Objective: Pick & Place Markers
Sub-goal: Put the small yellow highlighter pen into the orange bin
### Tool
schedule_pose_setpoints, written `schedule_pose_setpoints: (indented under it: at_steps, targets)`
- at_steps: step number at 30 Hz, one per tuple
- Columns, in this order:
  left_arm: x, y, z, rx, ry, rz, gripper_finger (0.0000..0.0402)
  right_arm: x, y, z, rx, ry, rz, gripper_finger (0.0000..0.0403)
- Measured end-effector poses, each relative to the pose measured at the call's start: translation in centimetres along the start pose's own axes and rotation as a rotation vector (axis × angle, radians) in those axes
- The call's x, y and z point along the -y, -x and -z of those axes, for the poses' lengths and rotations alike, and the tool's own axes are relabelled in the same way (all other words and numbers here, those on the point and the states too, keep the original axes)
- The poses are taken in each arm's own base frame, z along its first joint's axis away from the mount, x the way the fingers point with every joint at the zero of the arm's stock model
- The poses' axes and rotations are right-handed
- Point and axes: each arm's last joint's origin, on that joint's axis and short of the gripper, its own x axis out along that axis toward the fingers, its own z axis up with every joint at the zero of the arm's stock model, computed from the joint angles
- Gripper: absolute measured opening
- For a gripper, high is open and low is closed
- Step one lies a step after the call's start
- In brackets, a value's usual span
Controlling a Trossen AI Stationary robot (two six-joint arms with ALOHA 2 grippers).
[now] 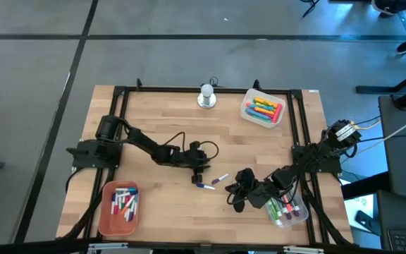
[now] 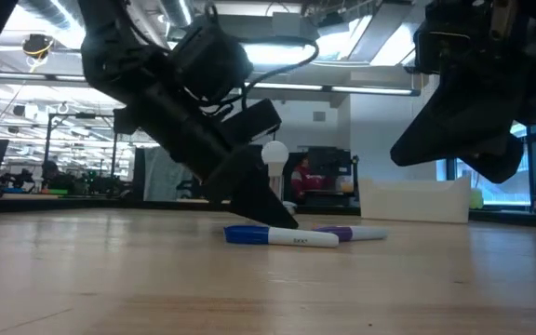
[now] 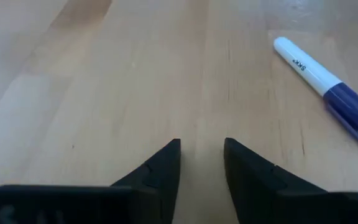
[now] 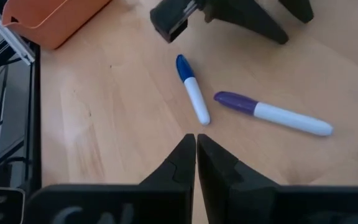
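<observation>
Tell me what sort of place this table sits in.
Probably a robotics lab or open workshop: a framed wooden table on bare concrete floor, ceiling strip lights, and rows of workbenches beyond.

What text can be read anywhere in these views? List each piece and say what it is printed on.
Blue-capped marker: a short black print on its white barrel, too small and blurred to read; the same print shows in the low view, also unreadable.
Purple-capped marker: a short black print on its white barrel.
Orange bin, clear bins, claws and table: no readable words or numbers.
Room behind the table: no sign that can be read.
</observation>
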Motion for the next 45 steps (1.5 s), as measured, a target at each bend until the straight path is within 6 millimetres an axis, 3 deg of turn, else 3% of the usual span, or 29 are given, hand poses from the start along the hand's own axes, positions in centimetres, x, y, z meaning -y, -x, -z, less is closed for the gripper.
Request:
schedule_pose_setpoints:
  at_steps: [11, 16, 20, 24, 28, 34, 40, 45]
  targets:
    - [0.1, 0.7, -0.5, -0.007, 0.023, 0.01, 0.005, -0.3, 0.4, 0.6, -0.024, 0.018, -0.017, 0.0018]
    - [0.3, 3.7, -3.6, 0.052, 0.028, -0.096, 0.0057, -0.3, 0.4, 0.6, -0.024, 0.02, -0.013, 0.0018]
    - [-0.7, 5.3, -3.8, 0.048, 0.058, -0.313, 0.0076, -0.2, 0.4, 0.7, -0.026, 0.017, -0.011, 0.0018]
    - [-1.6, 5.4, -3.4, 0.037, 0.015, -0.429, 0.0102, -0.2, 0.4, 0.7, -0.026, 0.013, -0.011, 0.0018]
    - [-3.0, 3.9, -2.2, -0.107, -0.181, -0.291, 0.0127, -0.2, 0.4, 0.7, -0.026, 0.015, -0.011, 0.0018]
    - [-6.5, 2.0, -1.3, -0.201, -0.041, 0.009, 0.0158, -0.3, 0.4, 0.7, -0.051, 0.028, -0.023, 0.0018]
    - [-8.3, 2.2, -0.8, -0.278, -0.047, 0.032, 0.0173, -0.1, 0.4, 0.8, -0.061, 0.031, -0.007, 0.0018]
    - [-8.9, 2.4, -0.2, -0.347, 0.05, 0.033, 0.0137, 0.0, 0.4, 0.9, -0.064, 0.024, -0.003, 0.0018]
